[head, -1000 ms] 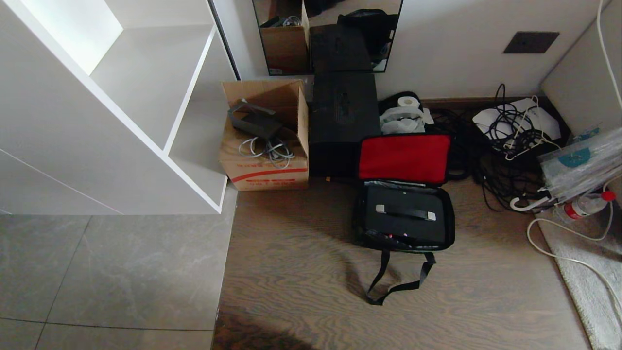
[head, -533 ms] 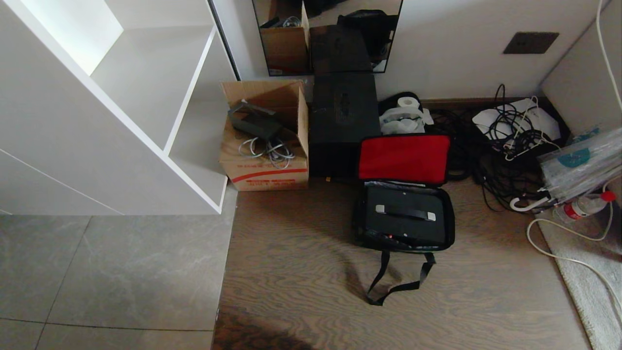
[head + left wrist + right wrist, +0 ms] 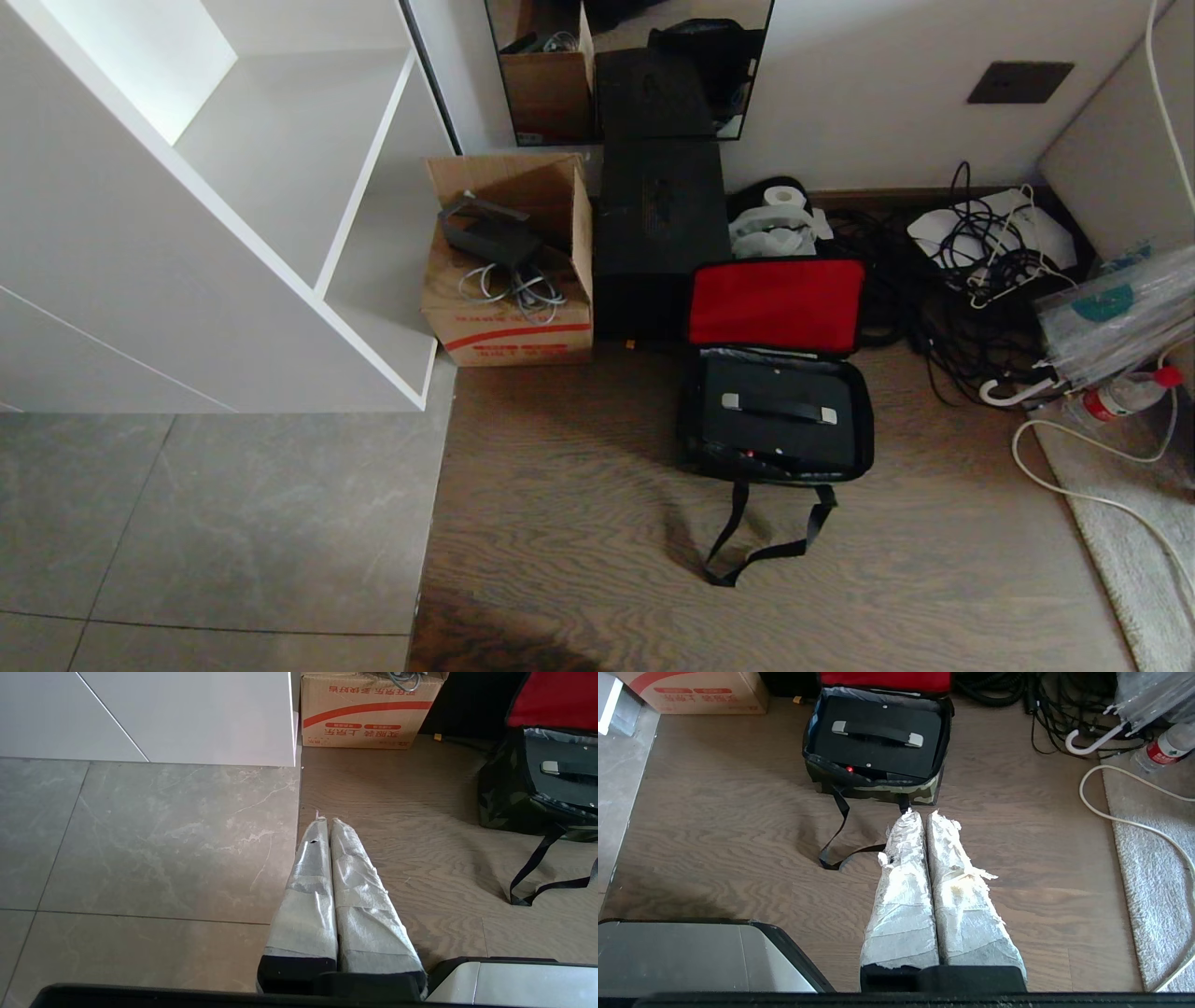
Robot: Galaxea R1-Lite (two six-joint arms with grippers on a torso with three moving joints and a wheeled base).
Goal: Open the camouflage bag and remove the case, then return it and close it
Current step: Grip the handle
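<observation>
The camouflage bag (image 3: 878,784) lies open at upper centre, beyond the empty, closed right gripper (image 3: 924,814), the black case (image 3: 878,737) inside.

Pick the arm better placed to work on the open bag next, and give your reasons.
Right. The right gripper, shut and empty, points straight at the camouflage bag, just short of its front wall, with the case inside. The left gripper, also shut, points at bare floor with the bag off to one side.

Left end effector (image 3: 330,820) high over floor, fingers pressed together; right end effector (image 3: 923,813) likewise, fingers together, empty
</observation>
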